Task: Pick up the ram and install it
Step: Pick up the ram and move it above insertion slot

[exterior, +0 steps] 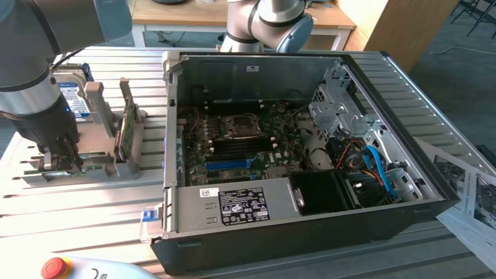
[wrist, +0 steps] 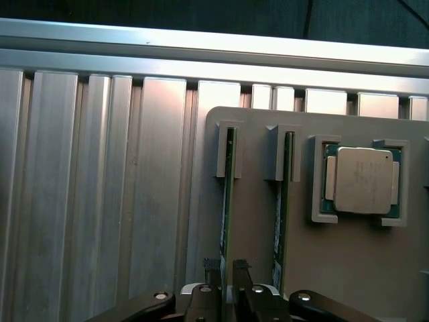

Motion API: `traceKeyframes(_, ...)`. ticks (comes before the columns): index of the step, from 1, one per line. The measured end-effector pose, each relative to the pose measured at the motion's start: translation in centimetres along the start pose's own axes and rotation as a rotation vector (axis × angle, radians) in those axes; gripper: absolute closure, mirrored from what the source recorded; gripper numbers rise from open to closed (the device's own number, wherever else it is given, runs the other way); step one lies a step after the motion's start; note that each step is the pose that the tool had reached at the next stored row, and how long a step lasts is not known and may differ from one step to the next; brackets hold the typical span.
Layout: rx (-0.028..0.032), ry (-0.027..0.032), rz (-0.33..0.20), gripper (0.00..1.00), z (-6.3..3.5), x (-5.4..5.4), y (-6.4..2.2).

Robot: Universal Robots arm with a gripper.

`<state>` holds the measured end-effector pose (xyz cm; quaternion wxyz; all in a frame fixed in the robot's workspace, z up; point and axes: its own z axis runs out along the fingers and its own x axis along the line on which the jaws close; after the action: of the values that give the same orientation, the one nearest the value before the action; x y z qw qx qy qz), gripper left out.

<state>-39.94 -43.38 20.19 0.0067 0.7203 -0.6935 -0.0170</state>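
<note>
**pc_tinker:** Got hold of the ram, or just hovered over it?

**benchbot:** Looked clamped on it. Saw the gripper with one of its fingers against each flat face, around the middle of the stick. Stood on edge in a slot of the grey holder. Ran lengthwise straight away from the wrist. Not lifted out yet.

**pc_tinker:** Anything crowding it?

**benchbot:** Yep. Found a second stick parallel and just beside it in the next slot, then the processor in its own pocket past that. Noticed nothing but bare slotted table on the other side.

**pc_tinker:** And relative to the case?

**benchbot:** Was parked low at the exterior view's left. Had the open computer case well apart, filling the centre and right, with the motherboard upward inside. Also spotted the hard drive behind the holder, upper left of the frame.
</note>
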Motion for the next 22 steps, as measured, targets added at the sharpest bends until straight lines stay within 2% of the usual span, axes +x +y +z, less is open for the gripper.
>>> traceKeyframes(16, 0.0, 0.0001, 0.0, 0.78, -0.15, 0.0, 0.0)
traceKeyframes(17, 0.0, 0.0001, 0.0, 0.8, -0.15, 0.0, 0.0)
traceKeyframes(18, -0.0001, 0.0, 0.0, 0.86, -0.15, 0.0, 0.0)
traceKeyframes(22, -0.0001, 0.0, 0.0, 0.88, -0.15, 0.0, 0.0)
